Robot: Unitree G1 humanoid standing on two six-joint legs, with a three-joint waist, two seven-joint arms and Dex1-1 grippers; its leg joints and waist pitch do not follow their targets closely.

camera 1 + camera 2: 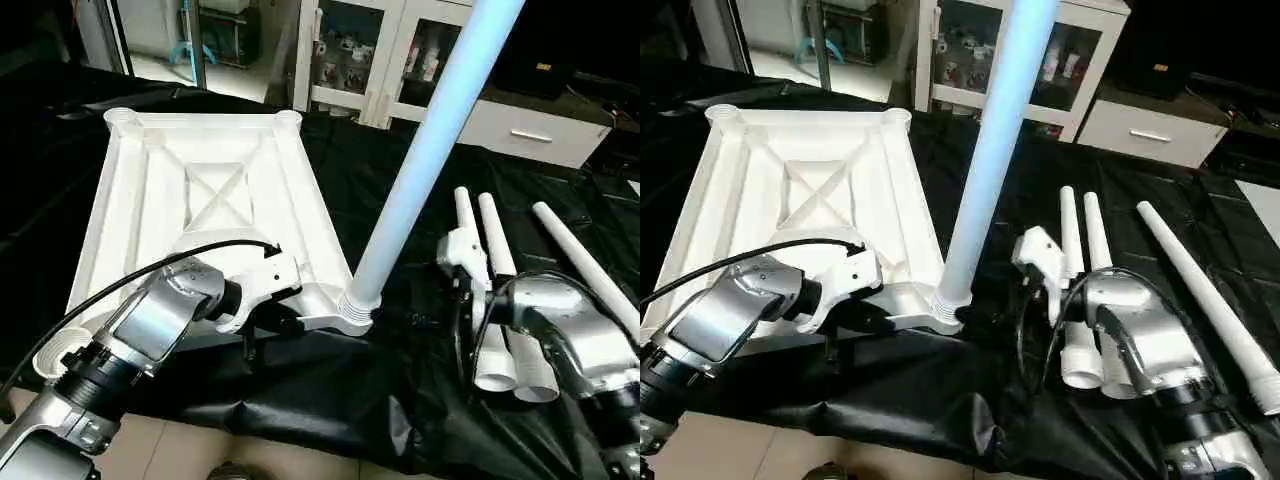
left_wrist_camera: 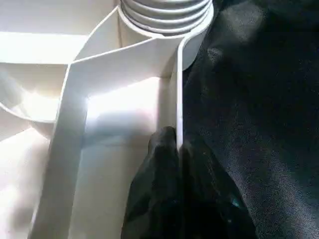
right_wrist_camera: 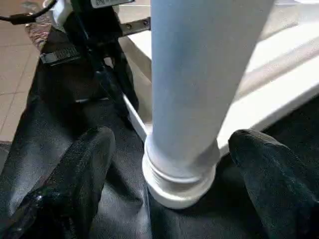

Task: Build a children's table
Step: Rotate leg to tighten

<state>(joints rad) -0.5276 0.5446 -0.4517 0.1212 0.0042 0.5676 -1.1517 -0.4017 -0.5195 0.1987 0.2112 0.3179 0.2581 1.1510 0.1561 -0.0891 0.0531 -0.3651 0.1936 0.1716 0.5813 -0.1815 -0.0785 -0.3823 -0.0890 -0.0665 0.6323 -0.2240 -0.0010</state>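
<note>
The white tabletop [image 1: 215, 190] lies underside up on black cloth, its X-ribs showing. One white leg [image 1: 420, 170] stands in the near right corner socket [image 1: 352, 312], leaning away to the right, with its threads [image 2: 167, 12] partly showing above the socket. My left gripper [image 2: 178, 149] is shut on the tabletop's thin rim wall just beside that socket. My right gripper [image 3: 174, 154] is open, with one black finger [image 3: 82, 169] on each side of the leg's base and a gap to the leg on both sides. Three loose legs [image 1: 505, 290] lie on the cloth to the right.
The black cloth [image 1: 330, 400] hangs over the near edge above tiled floor [image 1: 200, 445]. A white cabinet with glass doors [image 1: 370, 60] and a drawer unit [image 1: 530, 130] stand behind. The near left corner socket [image 1: 62, 352] sits by my left forearm, and a black cable [image 1: 150, 270] arcs over it.
</note>
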